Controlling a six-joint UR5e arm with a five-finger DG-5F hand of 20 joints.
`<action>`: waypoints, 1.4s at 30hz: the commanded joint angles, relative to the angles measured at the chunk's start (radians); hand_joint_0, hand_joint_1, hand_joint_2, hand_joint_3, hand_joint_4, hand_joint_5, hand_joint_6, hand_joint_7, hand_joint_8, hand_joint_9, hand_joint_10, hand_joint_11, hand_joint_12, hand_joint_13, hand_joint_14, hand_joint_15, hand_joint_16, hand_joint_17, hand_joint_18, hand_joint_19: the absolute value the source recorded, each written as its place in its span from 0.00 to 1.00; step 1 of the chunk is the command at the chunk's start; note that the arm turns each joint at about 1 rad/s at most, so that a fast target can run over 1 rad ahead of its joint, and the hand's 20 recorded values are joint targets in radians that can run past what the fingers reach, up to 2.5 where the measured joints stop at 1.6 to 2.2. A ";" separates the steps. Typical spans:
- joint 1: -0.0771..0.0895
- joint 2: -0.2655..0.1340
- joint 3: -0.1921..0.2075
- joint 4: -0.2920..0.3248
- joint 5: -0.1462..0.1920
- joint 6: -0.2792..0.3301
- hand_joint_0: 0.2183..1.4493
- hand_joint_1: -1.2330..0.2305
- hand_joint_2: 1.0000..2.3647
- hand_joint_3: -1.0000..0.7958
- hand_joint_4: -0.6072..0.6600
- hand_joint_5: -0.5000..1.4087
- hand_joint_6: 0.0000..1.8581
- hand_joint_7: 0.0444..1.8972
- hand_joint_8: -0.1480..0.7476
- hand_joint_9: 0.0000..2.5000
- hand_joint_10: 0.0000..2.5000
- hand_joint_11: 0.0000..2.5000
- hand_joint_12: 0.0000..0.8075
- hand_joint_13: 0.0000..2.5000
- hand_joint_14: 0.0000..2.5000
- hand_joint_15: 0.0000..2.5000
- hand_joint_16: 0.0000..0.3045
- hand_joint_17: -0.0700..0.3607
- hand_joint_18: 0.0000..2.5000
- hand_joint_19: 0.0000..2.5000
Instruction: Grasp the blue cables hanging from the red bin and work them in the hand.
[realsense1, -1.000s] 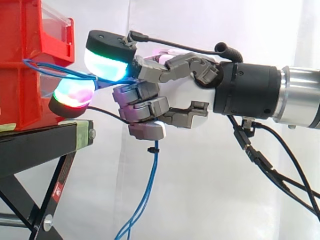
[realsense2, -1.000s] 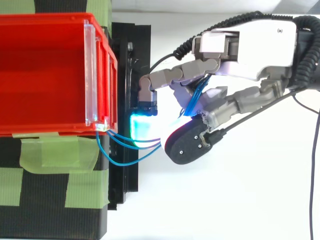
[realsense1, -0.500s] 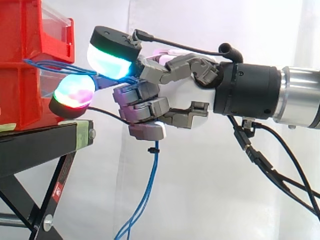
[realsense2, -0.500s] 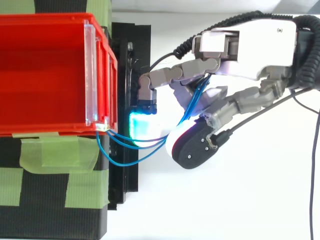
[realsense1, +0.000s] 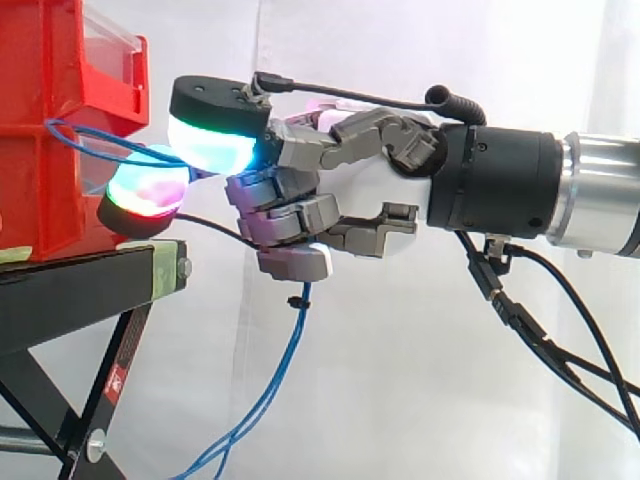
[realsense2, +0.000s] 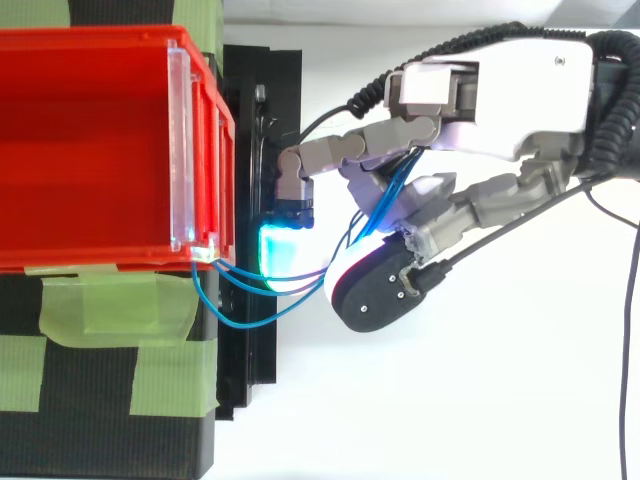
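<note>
Bright, even light; white curtain (realsense1: 400, 400) nearly washed out, faint shadows; pads (realsense1: 212, 148) of the hand (realsense1: 370, 195) glow cyan-green

Bin (realsense2: 90, 150) and stand (realsense1: 70, 285) block way just past hand's (realsense1: 340, 195) fingertips. Between bin and hand, cables (realsense1: 296, 332) cross gap, then dangle under palm. Open room above and below arm.

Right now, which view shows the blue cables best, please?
Side view: the blue cables run from the red bin through the hand and hang below. Top view shows their loops beside the bin.
</note>
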 joint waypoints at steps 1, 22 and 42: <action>0.001 0.000 0.000 0.000 0.000 0.002 0.67 0.43 0.02 0.28 0.69 0.41 0.00 0.65 0.57 0.24 1.00 0.72 0.51 0.31 1.00 0.60 0.15 0.39 0.51 0.50; 0.001 0.000 0.000 0.000 0.000 0.007 0.71 0.42 0.02 0.46 0.68 0.41 0.00 0.65 0.57 0.23 1.00 0.74 0.52 0.31 1.00 0.60 0.15 0.40 0.46 0.41; -0.002 0.000 0.000 0.000 -0.002 0.007 0.71 0.35 0.01 0.66 0.67 0.34 0.00 0.64 0.60 0.06 1.00 0.75 0.54 0.19 1.00 0.61 0.15 0.40 0.35 0.43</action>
